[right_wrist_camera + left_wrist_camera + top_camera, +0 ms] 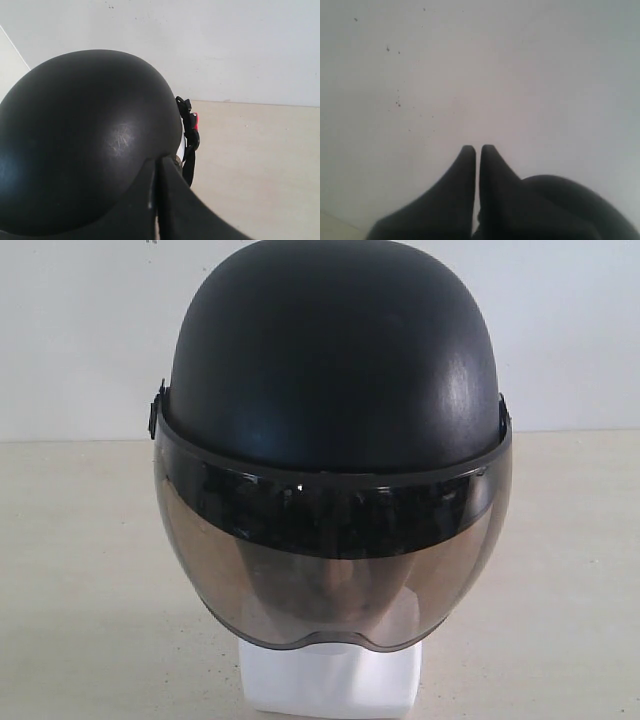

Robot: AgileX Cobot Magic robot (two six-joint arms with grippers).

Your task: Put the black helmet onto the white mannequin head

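Observation:
The black helmet (pixel 335 370) sits on the white mannequin head, visor (pixel 330 560) down over the face. Only the blocky white neck base (pixel 330 680) shows clearly, and the face is dim behind the tinted visor. Neither gripper appears in the exterior view. My left gripper (pixel 478 147) is shut with nothing in it and points at the bare wall, a dark rounded part of the helmet (pixel 570 200) beside it. My right gripper (pixel 158 160) is shut, its tips right at the lower edge of the helmet shell (pixel 85 135). A black strap (pixel 190 135) with a red buckle hangs beside them.
The beige tabletop (pixel 80 570) spreads on both sides of the head and runs back to a white wall (pixel 80 330). The right wrist view shows the same tabletop (pixel 260 165) beyond the strap.

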